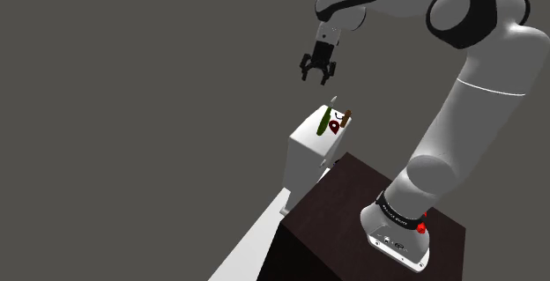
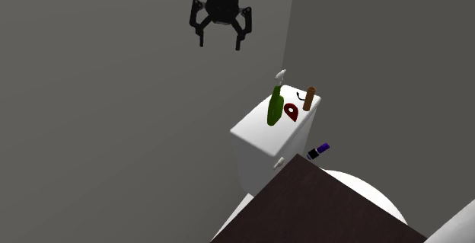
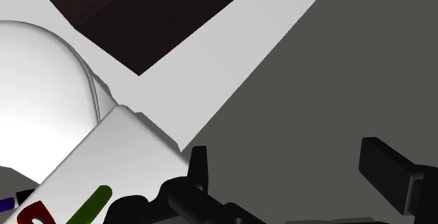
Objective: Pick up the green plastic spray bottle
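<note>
The green spray bottle (image 2: 274, 106) stands on the white toilet tank lid (image 2: 255, 133), near the middle. In the shoulder view the bottle (image 1: 325, 120) shows as a thin green shape on the tank top. My gripper (image 2: 221, 42) hangs open in the air well above the tank, up and off to the second exterior view's left of the bottle, holding nothing. From the shoulder view the gripper (image 1: 317, 70) is a short way above the bottle. The wrist view shows my gripper (image 3: 288, 161) with its fingers wide apart over the grey wall, and the bottle (image 3: 90, 206) far off to one side.
Beside the bottle on the lid lie a dark red piece (image 2: 291, 113) and a brown cylinder (image 2: 308, 98). A purple item (image 2: 318, 151) sits lower, by the tank's side. The dark brown stand (image 2: 320, 211) lies in front, next to the white toilet bowl (image 2: 373, 196). Grey walls close in behind.
</note>
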